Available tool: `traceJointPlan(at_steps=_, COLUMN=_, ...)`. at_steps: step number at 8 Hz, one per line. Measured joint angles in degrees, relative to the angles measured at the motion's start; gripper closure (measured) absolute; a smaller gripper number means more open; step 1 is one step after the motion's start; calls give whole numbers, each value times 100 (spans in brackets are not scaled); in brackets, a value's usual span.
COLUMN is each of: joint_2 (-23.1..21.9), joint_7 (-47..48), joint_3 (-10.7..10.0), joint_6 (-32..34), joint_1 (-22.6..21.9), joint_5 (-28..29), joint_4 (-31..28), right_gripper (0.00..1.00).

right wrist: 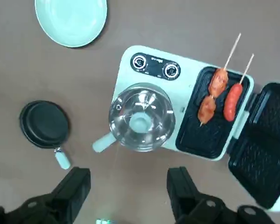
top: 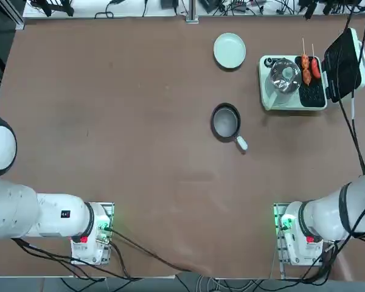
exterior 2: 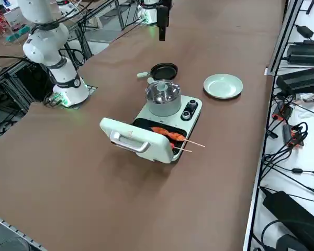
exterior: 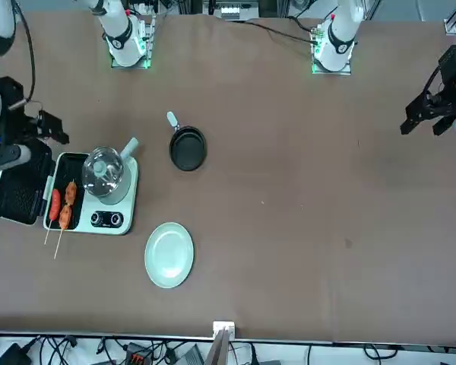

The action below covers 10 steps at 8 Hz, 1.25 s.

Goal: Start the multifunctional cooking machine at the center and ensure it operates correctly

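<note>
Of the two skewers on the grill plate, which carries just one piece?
The one nearer the hinged lid: a single red sausage; the other holds two browned pieces.

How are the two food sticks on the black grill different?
The stick with brown meat holds two chunky pieces, while the stick with the red sausage holds just one. The meat pieces look brownish orange; the sausage is bright red and smooth. Both lie on the grill plate, with their wooden ends poking past its edge.
</note>
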<state>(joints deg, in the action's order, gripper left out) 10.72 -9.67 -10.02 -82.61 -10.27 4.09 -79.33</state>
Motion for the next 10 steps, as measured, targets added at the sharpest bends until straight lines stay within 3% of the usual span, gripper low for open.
traceJointPlan(at_steps=3, joint_2=-281, joint_7=726, joint_3=92, joint_6=36, joint_1=133, joint_5=-100, joint_4=-153, right_gripper=0)
traceJointPlan(at_steps=10, joint_2=-626, joint_7=919, joint_3=184, joint_6=-271, joint_1=217, joint_5=-290, joint_4=-289, right_gripper=0)
